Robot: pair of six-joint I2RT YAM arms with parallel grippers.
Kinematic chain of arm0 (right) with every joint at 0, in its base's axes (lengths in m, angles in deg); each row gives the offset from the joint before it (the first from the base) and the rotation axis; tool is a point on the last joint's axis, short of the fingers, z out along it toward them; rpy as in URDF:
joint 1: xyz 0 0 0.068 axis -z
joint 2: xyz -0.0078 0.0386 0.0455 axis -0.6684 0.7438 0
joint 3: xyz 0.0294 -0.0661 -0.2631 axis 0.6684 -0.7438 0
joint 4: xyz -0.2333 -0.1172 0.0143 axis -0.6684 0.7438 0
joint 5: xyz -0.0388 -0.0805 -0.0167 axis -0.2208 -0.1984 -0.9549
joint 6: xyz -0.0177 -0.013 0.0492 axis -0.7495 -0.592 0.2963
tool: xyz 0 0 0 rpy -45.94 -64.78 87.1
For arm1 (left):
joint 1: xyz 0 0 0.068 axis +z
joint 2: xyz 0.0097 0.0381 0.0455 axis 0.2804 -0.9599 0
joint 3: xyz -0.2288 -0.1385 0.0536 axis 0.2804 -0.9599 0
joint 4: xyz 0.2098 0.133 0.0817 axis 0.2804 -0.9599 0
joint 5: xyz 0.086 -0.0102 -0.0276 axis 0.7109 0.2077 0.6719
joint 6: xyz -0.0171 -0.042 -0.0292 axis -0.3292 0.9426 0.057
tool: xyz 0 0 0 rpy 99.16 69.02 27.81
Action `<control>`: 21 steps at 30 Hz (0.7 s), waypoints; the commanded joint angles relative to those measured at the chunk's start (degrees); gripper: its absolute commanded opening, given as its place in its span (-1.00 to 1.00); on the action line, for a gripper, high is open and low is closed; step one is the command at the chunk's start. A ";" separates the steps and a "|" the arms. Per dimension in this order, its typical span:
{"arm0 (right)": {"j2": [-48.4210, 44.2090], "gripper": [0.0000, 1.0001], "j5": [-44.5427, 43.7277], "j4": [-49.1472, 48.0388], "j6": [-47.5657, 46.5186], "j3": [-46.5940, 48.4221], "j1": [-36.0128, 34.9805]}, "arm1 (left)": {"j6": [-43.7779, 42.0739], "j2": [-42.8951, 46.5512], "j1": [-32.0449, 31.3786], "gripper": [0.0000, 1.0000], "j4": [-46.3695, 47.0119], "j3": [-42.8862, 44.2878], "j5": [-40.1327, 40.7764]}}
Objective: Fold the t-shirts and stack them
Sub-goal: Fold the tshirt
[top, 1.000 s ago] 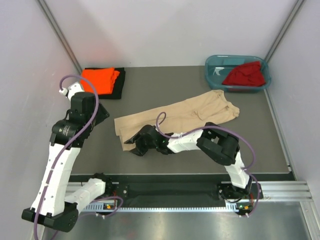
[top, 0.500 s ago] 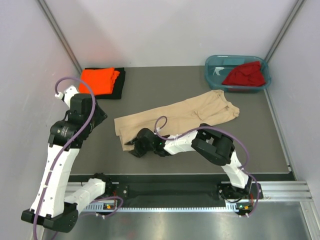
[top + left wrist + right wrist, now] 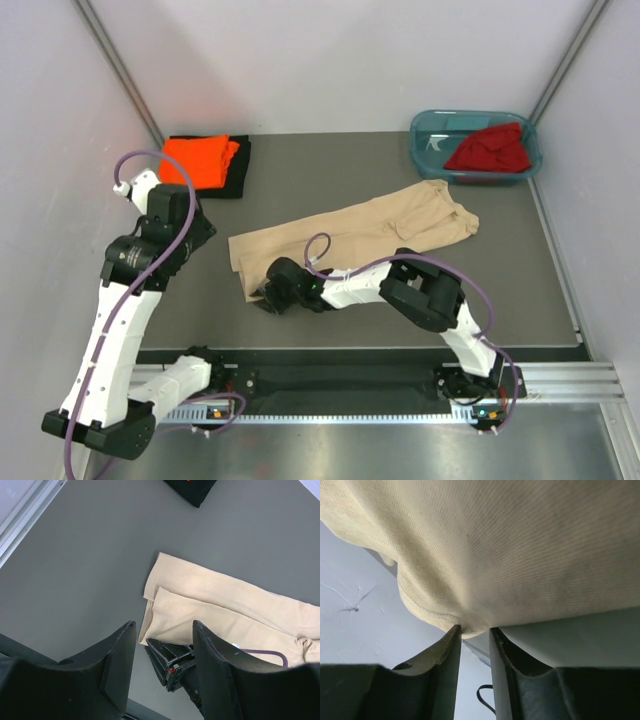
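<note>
The beige t-shirt (image 3: 360, 230) lies spread slantwise mid-table, folded lengthwise. My right gripper (image 3: 262, 297) is low at its near-left corner; in the right wrist view the jaws (image 3: 476, 630) have closed narrowly on the beige hem (image 3: 470, 625). My left gripper (image 3: 164, 630) hangs open and empty above the table, left of that corner (image 3: 150, 630), with the right gripper (image 3: 160, 652) seen beneath it. The orange t-shirt (image 3: 200, 160) lies folded on the black t-shirt (image 3: 235, 180) at the back left. The dark red t-shirt (image 3: 490, 148) sits crumpled in the tub.
A teal plastic tub (image 3: 425, 150) stands at the back right corner. White walls close in the table at left, back and right. A metal rail (image 3: 560, 385) runs along the near edge by the arm bases.
My right gripper lowered at the near-left corner of the beige t-shirt, and its jaws narrowed onto the hem. The left arm shifted only slightly.
</note>
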 commanded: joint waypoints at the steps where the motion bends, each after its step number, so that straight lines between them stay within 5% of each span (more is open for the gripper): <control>1: 3.45 -0.42 -2.05 2.02 7.08 0.89 -0.74 | 0.44 -0.02 -0.45 0.08 -0.22 2.23 1.50; 6: 4.25 -0.51 -2.40 0.71 7.52 0.99 -0.39 | 0.18 0.24 -0.80 0.08 -0.48 2.31 2.11; 11: 3.37 -0.98 -1.71 -1.67 5.94 -2.08 0.14 | -0.61 0.33 -1.50 0.08 -0.57 2.84 2.81; 17: -1.81 -1.00 2.15 -0.10 -0.99 -7.26 0.76 | -3.33 1.21 -1.85 0.09 0.92 1.27 1.59; 21: -6.47 -1.00 5.31 0.87 -13.35 -11.66 1.11 | -10.00 2.35 -2.12 0.08 5.39 -1.81 -6.39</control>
